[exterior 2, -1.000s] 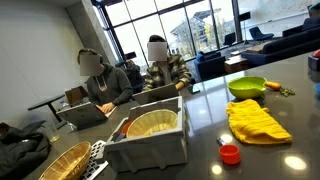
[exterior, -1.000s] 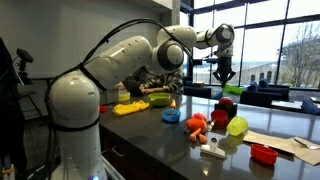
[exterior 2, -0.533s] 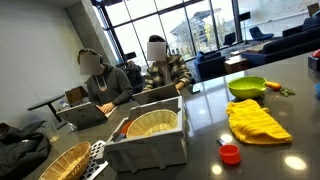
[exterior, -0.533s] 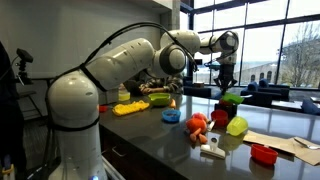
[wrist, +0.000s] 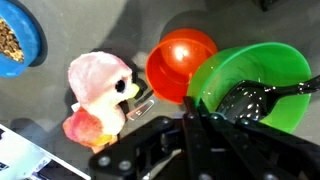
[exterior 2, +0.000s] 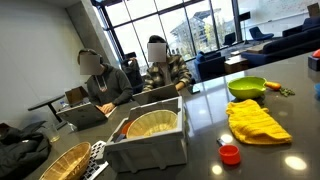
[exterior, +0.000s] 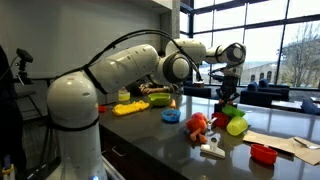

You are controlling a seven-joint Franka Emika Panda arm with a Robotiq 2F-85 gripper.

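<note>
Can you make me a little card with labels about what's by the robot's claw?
Claw: gripper shut, at the green bowl rim; hold unclear
Inside it: black spoon
Next to it: orange bowl
Toy: pink plush toy, beside the orange bowl
Corner: blue bowl with brown bits
Underneath: dark counter

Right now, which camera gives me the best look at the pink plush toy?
The wrist view: the plush toy sits large in frame, seen from above, face visible, beside the orange bowl. In an exterior view it is only a small, distant orange shape on the counter. No other view shows it.
</note>
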